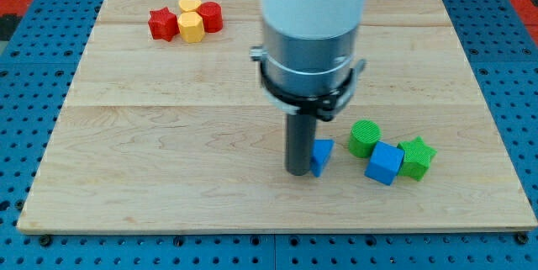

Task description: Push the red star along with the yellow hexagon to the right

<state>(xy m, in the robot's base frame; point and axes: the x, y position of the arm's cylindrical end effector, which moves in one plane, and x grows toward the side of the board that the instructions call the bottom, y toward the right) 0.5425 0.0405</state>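
The red star (162, 23) sits at the view's top left of the wooden board, touching the yellow hexagon (192, 27) on its right. A yellow heart (189, 5) and a red block (210, 17) crowd close around the hexagon. My tip (298, 171) is far away, in the lower middle of the board, right against the left side of a small blue triangular block (322, 156). The arm's wide white and grey body hides the board's top middle.
A green round block (364, 138), a blue cube (385, 163) and a green star (416, 157) cluster to the right of my tip. The wooden board (168, 152) lies on a blue pegboard, its edges visible all round.
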